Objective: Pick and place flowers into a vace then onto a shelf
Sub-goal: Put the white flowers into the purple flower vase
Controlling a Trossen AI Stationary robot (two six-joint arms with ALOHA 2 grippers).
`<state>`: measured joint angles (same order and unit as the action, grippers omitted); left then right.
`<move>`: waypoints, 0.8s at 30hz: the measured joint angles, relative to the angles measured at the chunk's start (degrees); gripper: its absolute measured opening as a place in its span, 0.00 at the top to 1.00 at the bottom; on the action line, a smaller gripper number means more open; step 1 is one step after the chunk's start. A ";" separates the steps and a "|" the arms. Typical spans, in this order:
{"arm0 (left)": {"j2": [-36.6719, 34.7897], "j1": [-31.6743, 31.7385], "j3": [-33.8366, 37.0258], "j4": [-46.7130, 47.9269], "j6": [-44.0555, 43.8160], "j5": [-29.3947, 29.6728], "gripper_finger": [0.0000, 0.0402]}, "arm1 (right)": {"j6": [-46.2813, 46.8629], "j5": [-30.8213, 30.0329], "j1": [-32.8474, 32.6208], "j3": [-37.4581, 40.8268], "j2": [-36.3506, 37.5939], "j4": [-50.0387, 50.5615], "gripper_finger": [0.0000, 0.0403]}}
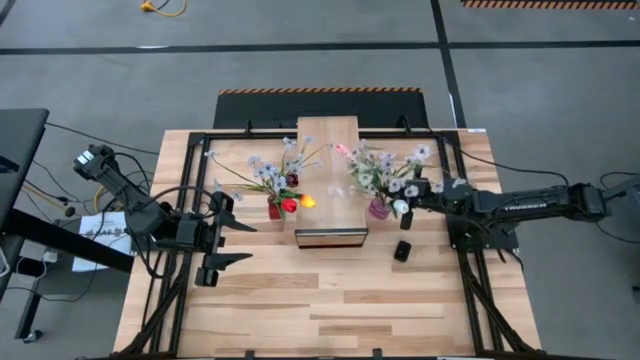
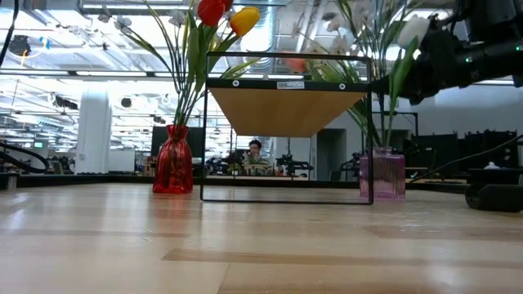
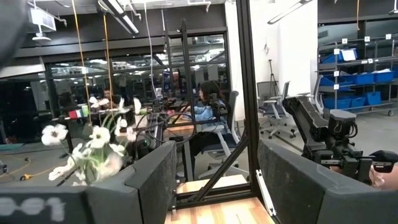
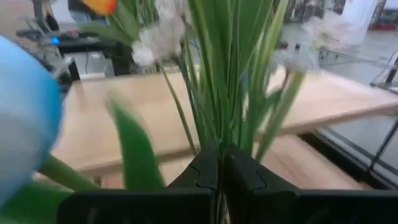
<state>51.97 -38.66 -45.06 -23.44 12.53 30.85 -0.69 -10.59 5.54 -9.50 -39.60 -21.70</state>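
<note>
The shelf (image 1: 330,150) stands mid-table on its black frame. Left of it a red vase (image 2: 172,159) holds red and yellow tulips (image 2: 229,12) and pale blossom sprays. Right of it a clear pink vase (image 2: 382,173) holds green stems and whitish blossoms (image 1: 385,165). My right gripper (image 4: 221,171) is shut, reaching level from the table's right into that bunch above the vase. A white tulip (image 2: 413,31) leans right beside it. My left gripper (image 1: 240,243) hangs open over the table's left part with nothing between its fingers. My right gripper's shut fingertips (image 4: 211,165) stand right at the green stems (image 4: 217,118) of the bunch above the pink vase, coming level from the table's right. Whether a stem is pinched between them, or only brushes them, I cannot tell. The white tulip's stem (image 4: 62,174) passes beside the fingers.
A small black object (image 1: 402,250) lies on the table in front of the pink vase. The black frame rails (image 1: 470,280) run along both sides of the slatted tabletop. A person sits in the room beyond the table (image 2: 256,155).
</note>
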 joint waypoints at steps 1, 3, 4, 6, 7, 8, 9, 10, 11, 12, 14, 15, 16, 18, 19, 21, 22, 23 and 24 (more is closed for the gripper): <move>0.01 0.00 0.00 0.00 0.00 0.00 0.46 | -0.27 0.02 0.00 -0.08 -0.27 -0.90 1.00; 0.02 0.00 0.00 0.00 0.13 0.00 0.46 | -0.80 0.03 -0.01 -0.09 -0.56 -1.63 1.00; 0.02 0.00 0.00 0.00 0.13 0.00 0.46 | -0.86 0.04 0.00 -0.09 -0.64 -2.06 1.00; 0.04 0.00 0.00 0.02 0.13 -0.07 0.46 | -0.94 0.04 0.00 -0.09 -0.59 -2.50 1.00; 0.04 0.00 0.00 0.00 0.13 -0.10 0.46 | -0.94 0.07 0.00 -0.09 -0.59 -2.31 1.00; 0.04 0.00 0.00 0.00 0.13 -0.10 0.46 | -0.92 0.07 0.00 -0.09 -0.60 -2.02 1.00; 0.04 0.00 0.00 0.00 0.11 -0.11 0.46 | -0.90 0.13 0.00 -0.09 -0.60 -1.76 1.00; 0.04 0.00 0.00 0.01 0.11 -0.11 0.46 | -0.90 0.17 0.00 -0.09 -0.59 -1.44 1.00; 0.04 0.00 0.00 0.00 0.11 -0.11 0.46 | -0.87 0.20 -0.01 -0.09 -0.59 -1.00 1.00; 0.04 0.00 0.00 0.00 0.11 -0.13 0.46 | -0.86 0.25 -0.08 -0.09 -0.61 -0.49 1.00; 0.04 0.00 0.00 0.00 0.11 -0.13 0.46 | -0.84 0.42 -0.35 -0.09 -0.95 0.28 1.00; 0.04 0.00 0.00 0.00 0.09 -0.15 0.46 | -0.85 0.48 -0.50 -0.09 -1.31 0.43 1.00; 0.04 0.00 0.00 0.00 0.09 -0.15 0.46 | -0.88 0.64 -0.69 -0.09 -1.64 0.72 1.00; 0.04 0.00 0.00 0.00 0.07 -0.15 0.46 | -0.85 1.24 -0.68 -0.09 -2.33 0.65 1.00; 0.04 0.00 0.00 0.00 0.05 -0.15 0.46 | -0.85 1.59 -0.63 -0.09 -2.74 0.50 1.00; 0.04 0.00 0.00 0.00 -0.14 -0.17 0.46 | -0.85 1.68 -0.63 -0.09 -3.33 0.23 1.00; 0.04 0.00 0.00 0.00 -0.25 -0.17 0.46 | -0.85 1.68 -0.63 -0.09 -3.55 0.00 1.00; 0.04 0.00 0.00 0.00 -0.28 -0.17 0.46 | -0.84 1.68 -0.63 -0.09 -3.65 -0.14 0.99; 0.04 0.00 0.00 0.02 -0.29 -0.18 0.46 | -0.83 1.68 -0.63 -0.09 -3.65 -0.15 0.98</move>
<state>52.01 -38.65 -45.06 -23.42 12.24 30.67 -1.52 -8.91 4.91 -9.58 -43.24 -21.85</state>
